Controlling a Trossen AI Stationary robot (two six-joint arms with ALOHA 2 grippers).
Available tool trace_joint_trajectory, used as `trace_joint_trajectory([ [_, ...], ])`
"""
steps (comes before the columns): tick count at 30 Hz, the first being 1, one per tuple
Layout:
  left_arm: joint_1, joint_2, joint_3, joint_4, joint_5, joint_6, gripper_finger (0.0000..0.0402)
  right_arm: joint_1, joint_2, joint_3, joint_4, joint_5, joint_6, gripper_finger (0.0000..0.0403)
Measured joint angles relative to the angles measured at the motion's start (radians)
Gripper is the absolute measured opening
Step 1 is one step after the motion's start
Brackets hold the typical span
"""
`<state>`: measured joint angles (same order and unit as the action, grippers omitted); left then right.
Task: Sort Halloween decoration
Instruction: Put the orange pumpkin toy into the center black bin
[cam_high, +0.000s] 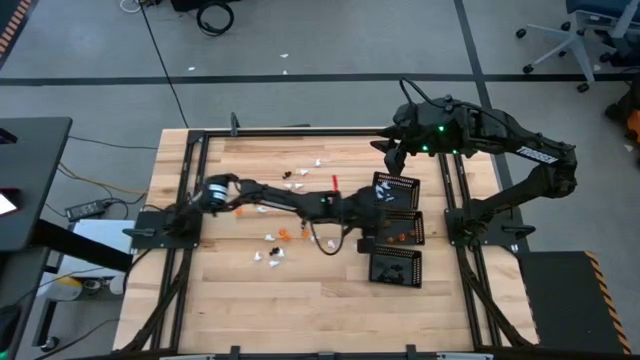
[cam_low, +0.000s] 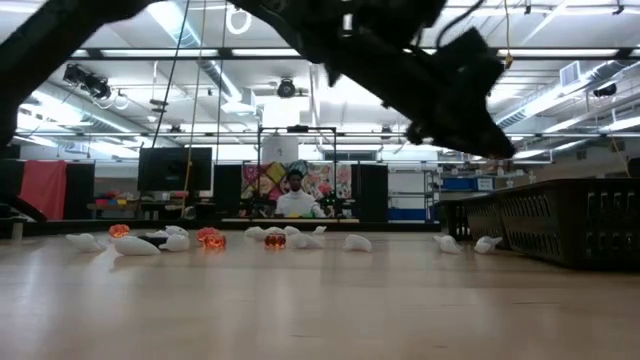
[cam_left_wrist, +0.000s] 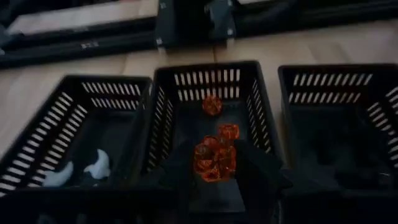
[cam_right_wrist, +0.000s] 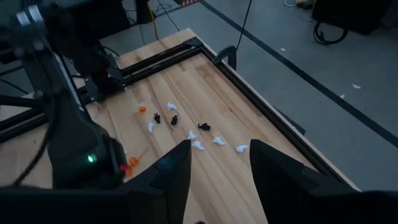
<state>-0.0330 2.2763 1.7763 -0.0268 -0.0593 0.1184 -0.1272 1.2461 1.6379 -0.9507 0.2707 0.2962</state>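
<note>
Bolted at the left edge of the wooden table: the left arm, stretched long across the boards toward the right side. Scattered under and beside that arm, well apart from one another: loose trinkets in white, orange and black, with a few white and black ones toward the far edge and a small mix of white and orange toward the near edge. From table height, the same pieces seen as a low row of white shapes with three orange ones among them, and a person far off in the room behind. Farther right, at the end of the outstretched arm: the left claw, hanging over the near wall of the middle tray and clamped narrowly on an orange trinket, with a dark finger on each side of it. Three black mesh trays in a row just beyond, touching or nearly touching side by side. In the middle one, two more orange pieces on the bottom. In the first tray, a couple of white pieces. In the third tray, contents too dark to tell. Rightmost: the right arm, reaching in from the right edge, with the right claw held high above the far right part of the table, fingers partly open with nothing between them, looking down on the scattered pieces.
</note>
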Motion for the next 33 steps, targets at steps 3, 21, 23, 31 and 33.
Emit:
trace_joint_trajectory([
  [3,0.0,0.076,0.102,-0.008,0.0,-0.01,0.0114,0.0,0.0,0.0,0.001,0.001,-0.001,0.0167],
  [21,0.003,0.197,0.234,-0.033,0.044,-0.082,0.0184,0.0,0.0,0.0,0.007,-0.002,-0.008,0.0167],
  [23,0.003,0.194,0.234,-0.045,0.045,-0.089,0.0198,0.0,0.0,0.0,0.007,-0.002,-0.006,0.0167],
  [31,-0.017,0.089,0.234,-0.18,-0.003,-0.096,0.0198,0.0,-0.003,0.0,0.007,-0.002,0.0,0.0167],
  [33,-0.029,0.06,0.234,-0.195,-0.026,-0.045,0.0186,0.0,-0.003,0.0,0.007,-0.002,0.0,0.0167],
])
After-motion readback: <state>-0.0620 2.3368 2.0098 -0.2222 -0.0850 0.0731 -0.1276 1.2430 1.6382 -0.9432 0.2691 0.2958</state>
